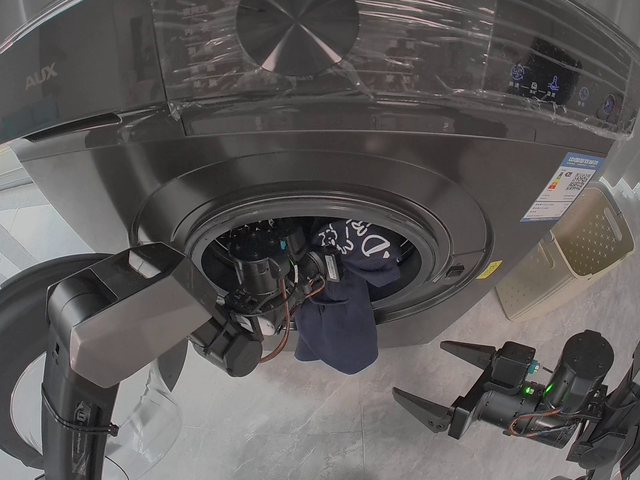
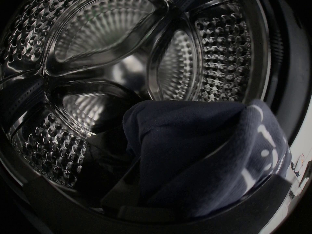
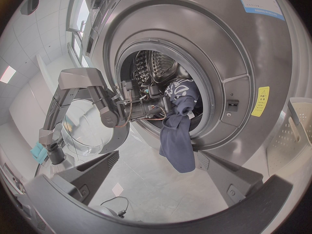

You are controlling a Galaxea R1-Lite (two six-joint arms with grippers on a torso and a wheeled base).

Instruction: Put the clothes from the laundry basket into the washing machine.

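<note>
Draping over washing machine [image 1: 333, 161] rim, navy garment [image 1: 340, 321], left tool [image 1: 328, 265] just beside

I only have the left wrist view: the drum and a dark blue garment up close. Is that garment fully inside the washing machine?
Observer: No. The navy garment is draped over the door rim of the washing machine, and its lower part hangs outside toward the floor.
Operator: Okay, and where is the right end effector?
Observer: The right end effector is outside, low in front of the machine on the robot's right, open and holding nothing.
</note>
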